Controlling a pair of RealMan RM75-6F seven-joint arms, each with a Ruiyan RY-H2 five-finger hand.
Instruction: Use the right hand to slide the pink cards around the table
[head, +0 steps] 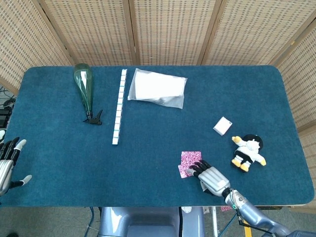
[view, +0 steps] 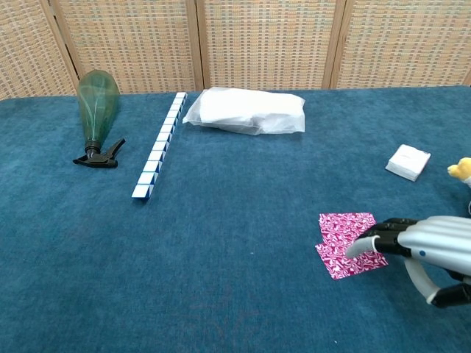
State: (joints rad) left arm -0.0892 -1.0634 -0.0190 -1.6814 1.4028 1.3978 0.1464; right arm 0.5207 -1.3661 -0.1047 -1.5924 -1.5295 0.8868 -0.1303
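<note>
Right hand [view: 423,246] flat, fingers [view: 366,241] released and pressing on the fanned pink cards [view: 344,234], blue bench [head: 158,148], left hand [head: 7,163] spread, grasping nothing

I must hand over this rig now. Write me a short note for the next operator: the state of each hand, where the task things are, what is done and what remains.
Right hand: palm down at the near right of the table, fingers resting on the pink cards; it presses them, it does not grasp.
Left hand: at the table's near left edge, fingers apart, holding nothing.
Pink cards: flat on the cloth, two showing, fanned slightly so one juts out from under the other.
Done: the cards lie offset, which suggests sliding has started.
Left: keep sliding them around the table with the right hand; the plush toy lies close on the right.
</note>
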